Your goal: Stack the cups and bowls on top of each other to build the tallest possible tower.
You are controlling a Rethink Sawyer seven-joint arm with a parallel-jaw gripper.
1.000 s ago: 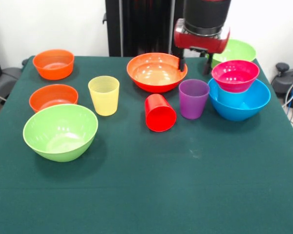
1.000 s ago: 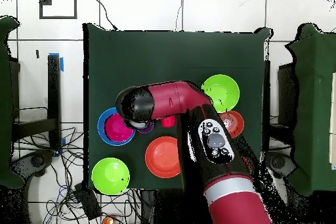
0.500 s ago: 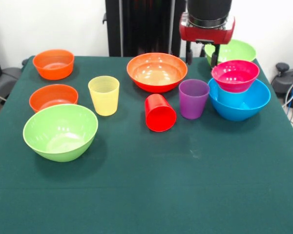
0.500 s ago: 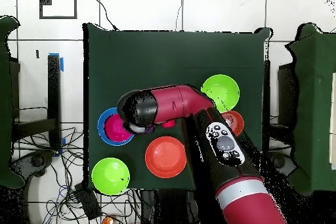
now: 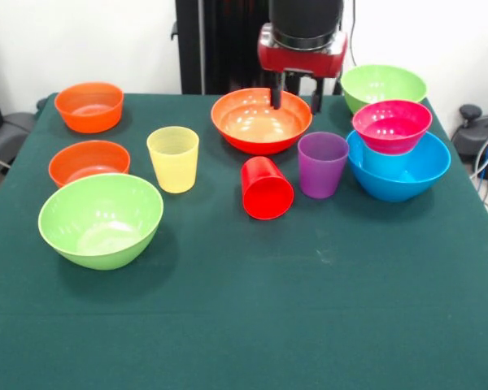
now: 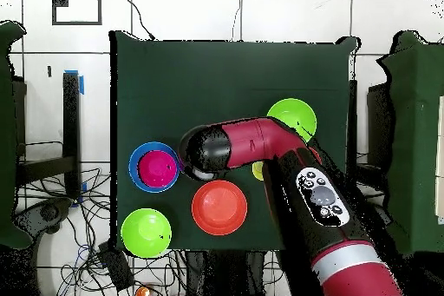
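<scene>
Overall, the front view shows seven bowls and four cups on the green table (image 5: 244,325). The gripper (image 5: 296,96) hangs with its two fingers (image 5: 276,94) spread apart and empty, their tips high above the table, nearer the camera than the wide orange bowl (image 5: 260,122). Below the fingertips in the picture stand the purple cup (image 5: 322,165) upright and the red cup (image 5: 267,188) tipped toward the camera; the yellow cup (image 5: 173,159) stands further to picture-left. To picture-right of the fingers, the magenta bowl (image 5: 391,126) sits on a light blue cup in the blue bowl (image 5: 399,172), with one lime bowl (image 5: 382,84) behind them. Far to picture-left lie two small orange bowls (image 5: 89,106) (image 5: 88,162) and the second lime bowl (image 5: 101,219)
</scene>
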